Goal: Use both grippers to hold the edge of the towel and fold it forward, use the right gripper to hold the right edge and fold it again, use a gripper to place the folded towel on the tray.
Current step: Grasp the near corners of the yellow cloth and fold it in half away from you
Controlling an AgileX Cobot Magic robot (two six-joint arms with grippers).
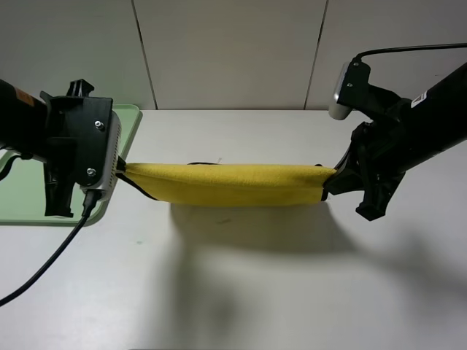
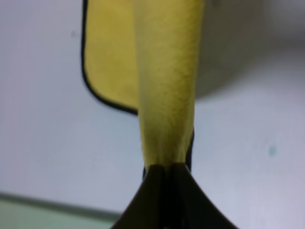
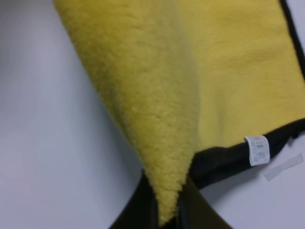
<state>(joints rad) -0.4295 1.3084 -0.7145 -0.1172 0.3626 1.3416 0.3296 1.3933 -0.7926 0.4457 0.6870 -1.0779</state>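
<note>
The fingers of the left gripper (image 2: 164,168) are pinched tight on one end of the towel (image 1: 226,184). The other end is squeezed by the fingers of the right gripper (image 3: 164,191). The yellow towel is held up and stretched between them over the middle of the white table (image 1: 241,284). A white label (image 3: 257,150) is seen on the edge of the towel (image 2: 86,76). The green tray (image 1: 130,122) is set at the left, apart from the towel.
</note>
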